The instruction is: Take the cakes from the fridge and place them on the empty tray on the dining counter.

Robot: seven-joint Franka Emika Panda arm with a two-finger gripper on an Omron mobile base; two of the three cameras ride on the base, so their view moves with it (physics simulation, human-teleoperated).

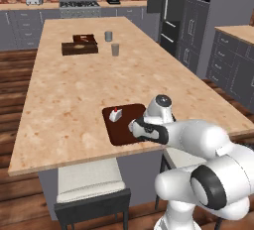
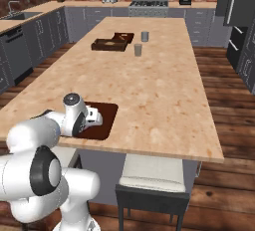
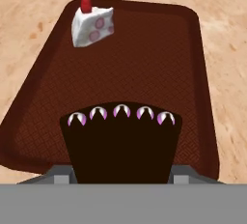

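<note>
Chocolate cake [image 3: 120, 143], a dark wedge with a row of white-and-pink dabs along its top edge, sits between the finger tips in the hand view, low over the near end of the tray [image 3: 193, 73]; whether it already rests on the tray surface I cannot tell. Gripper [image 3: 120, 175] has its jaws set against the wedge's two sides, so it reads as grasping the slice. White cake [image 3: 92, 25], red berry on top, stands on the tray's far corner, well apart from the wedge. Tray lies flat near the robot-side edge of the dining counter [image 1: 74, 85], a white-cushioned stool [image 1: 89, 179] tucked below. Farther up the counter: a thicker brown box tray [image 1: 79, 48] and two grey cups [image 1: 115, 49]. Fridge [image 1: 171, 6] stands beyond the far corner. Judgement: second slice is at the placing step, the first already delivered. Next move calls for settling the wedge flat on the tray, parting the jaws, then lifting straight off without dragging it or nudging the white slice.
</note>
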